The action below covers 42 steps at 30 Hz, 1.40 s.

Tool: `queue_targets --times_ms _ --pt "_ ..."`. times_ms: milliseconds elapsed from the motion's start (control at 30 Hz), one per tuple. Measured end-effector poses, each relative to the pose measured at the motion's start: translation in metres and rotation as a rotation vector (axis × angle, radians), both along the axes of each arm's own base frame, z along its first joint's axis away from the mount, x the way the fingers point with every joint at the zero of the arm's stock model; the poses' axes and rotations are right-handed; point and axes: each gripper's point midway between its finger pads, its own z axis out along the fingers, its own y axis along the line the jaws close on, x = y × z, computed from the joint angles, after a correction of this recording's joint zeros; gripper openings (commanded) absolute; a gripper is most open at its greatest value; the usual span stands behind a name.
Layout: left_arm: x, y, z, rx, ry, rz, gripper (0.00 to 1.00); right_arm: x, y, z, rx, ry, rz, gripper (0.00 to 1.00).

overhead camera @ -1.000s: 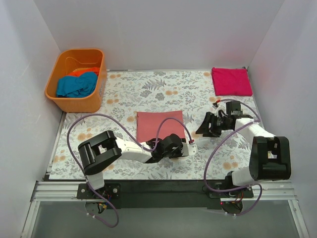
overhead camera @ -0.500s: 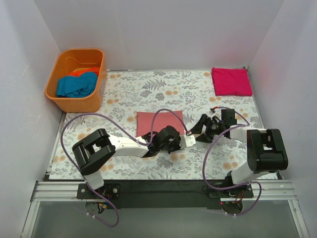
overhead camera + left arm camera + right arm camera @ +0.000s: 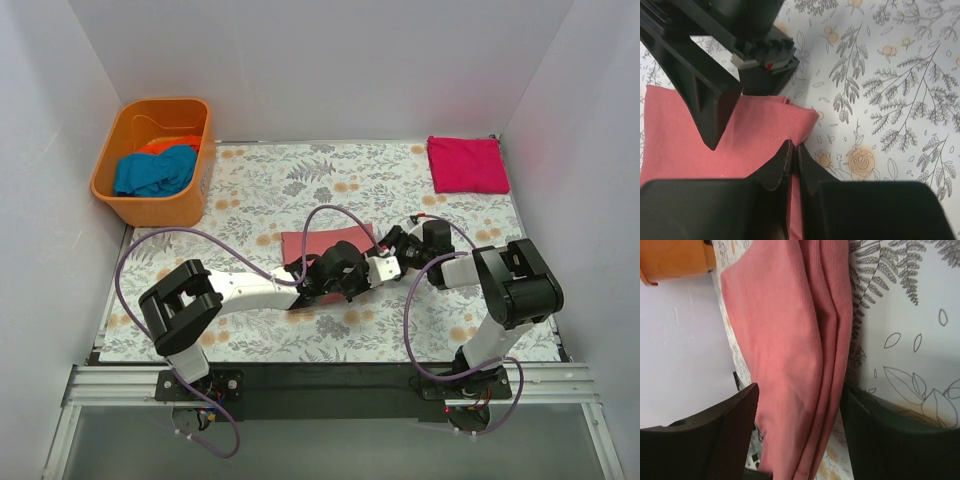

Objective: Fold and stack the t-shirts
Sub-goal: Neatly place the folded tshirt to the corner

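Note:
The brick-red t-shirt (image 3: 318, 245) lies folded mid-table. My left gripper (image 3: 372, 264) is over its near right corner; in the left wrist view its jaws (image 3: 793, 149) are shut with the red cloth (image 3: 740, 135) pinched between them. My right gripper (image 3: 396, 244) is at the shirt's right edge. In the right wrist view it (image 3: 800, 390) is open, and the fingers (image 3: 715, 435) straddle the folded layers of red cloth (image 3: 785, 340). The magenta t-shirt (image 3: 467, 165) lies folded at the back right. The teal (image 3: 153, 172) and orange (image 3: 172, 143) shirts sit in the tub.
The orange plastic tub (image 3: 135, 205) stands at the back left corner. White walls close in the floral table (image 3: 300, 180) on three sides. Purple cables loop over both arms near the front.
My left gripper has moved right and further back, onto the red shirt's right corner. My right gripper has swung left to the shirt's right edge. Less of the shirt shows.

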Motion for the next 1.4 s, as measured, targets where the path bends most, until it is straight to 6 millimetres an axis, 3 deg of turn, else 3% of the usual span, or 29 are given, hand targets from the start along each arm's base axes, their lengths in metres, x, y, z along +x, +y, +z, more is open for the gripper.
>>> queue_targets --times_ms 267,367,467,500,567,700,733,800,833,933,1100,1200,1400 --pt "0.003 -0.005 0.008 -0.038 0.033 0.021 0.00 0.016 0.007 -0.004 -0.005 -0.025 -0.088 0.64" --pt "0.003 -0.005 0.008 -0.041 0.041 0.026 0.00 0.019 0.007 -0.006 -0.006 -0.019 -0.111 0.52" --pt "0.005 -0.004 0.008 -0.044 0.049 0.035 0.00 0.020 0.006 -0.013 -0.020 -0.003 -0.131 0.24" --pt "0.006 -0.005 0.008 -0.045 0.052 0.037 0.00 0.020 0.005 -0.015 -0.026 0.003 -0.133 0.05" --pt "0.009 -0.007 0.009 -0.045 0.060 0.040 0.06 0.019 0.005 -0.019 -0.039 0.002 -0.124 0.01" --pt "0.015 -0.007 0.017 -0.045 0.114 0.046 0.29 0.029 0.007 -0.013 -0.076 -0.061 -0.059 0.01" --pt "0.018 -0.006 0.021 -0.051 0.133 0.051 0.43 0.036 0.008 -0.008 -0.096 -0.091 -0.031 0.01" --pt "0.024 0.003 0.028 -0.053 0.167 0.062 0.56 0.054 0.012 0.007 -0.133 -0.178 0.027 0.01" --pt "0.027 0.010 0.032 -0.054 0.184 0.074 0.72 0.064 0.012 0.015 -0.164 -0.231 0.058 0.01" --pt "0.039 0.041 0.046 -0.057 0.242 0.131 0.83 0.094 0.007 0.039 -0.266 -0.392 0.126 0.01" --pt "0.062 0.089 0.071 -0.084 0.284 0.255 0.86 0.142 -0.016 0.070 -0.493 -0.613 0.212 0.01" --pt "0.058 0.106 0.079 -0.092 0.293 0.287 0.87 0.183 -0.033 0.080 -0.623 -0.706 0.251 0.01" --pt "0.040 0.124 0.065 -0.067 0.347 0.315 0.88 0.250 -0.081 0.071 -0.829 -0.753 0.289 0.01"
